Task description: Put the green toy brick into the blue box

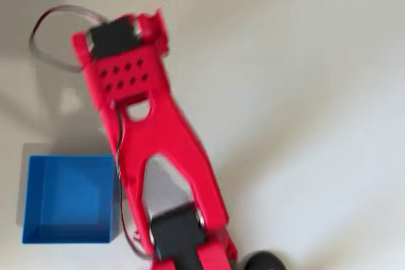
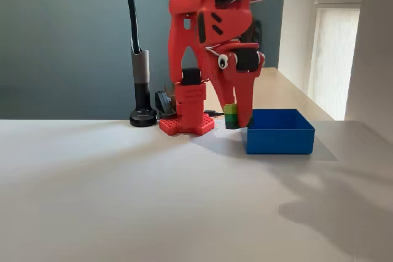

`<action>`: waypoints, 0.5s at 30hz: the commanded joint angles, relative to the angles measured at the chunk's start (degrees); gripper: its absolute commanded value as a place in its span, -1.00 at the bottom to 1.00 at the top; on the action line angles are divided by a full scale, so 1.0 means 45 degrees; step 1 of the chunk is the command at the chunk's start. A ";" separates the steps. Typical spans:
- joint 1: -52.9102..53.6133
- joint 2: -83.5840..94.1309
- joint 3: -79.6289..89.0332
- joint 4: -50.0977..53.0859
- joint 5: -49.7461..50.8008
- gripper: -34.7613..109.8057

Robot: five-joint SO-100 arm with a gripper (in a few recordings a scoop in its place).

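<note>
Red pincer clamped on the green toy brick, just beside the blue box

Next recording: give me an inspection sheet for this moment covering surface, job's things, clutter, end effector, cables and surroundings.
Surface: pale matte table, shadows on it.
Job's things: small lime-green studded plastic toy brick in the end effector, off the table beside the box; square bright blue plastic box, nothing seen inside.
Clutter: nothing seen.
End effector: red two-finger end effector pointing down, shut on the brick.
Cables: thin looped wire by the arm's wrist.
Surroundings: black gooseneck stand, dark grey-blue wall, bright window at right.
</note>
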 commanded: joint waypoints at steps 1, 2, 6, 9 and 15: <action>-0.1602 0.2793 0.1016 0.0410 0.0078 -0.52; -0.1953 0.3125 0.1328 0.0527 0.0156 -0.52; -0.3398 0.4355 0.2480 0.0898 0.0508 -0.52; -0.4414 0.5059 0.3145 0.1133 0.0762 -0.52; -0.6406 0.5312 0.3242 0.1973 0.1660 -0.52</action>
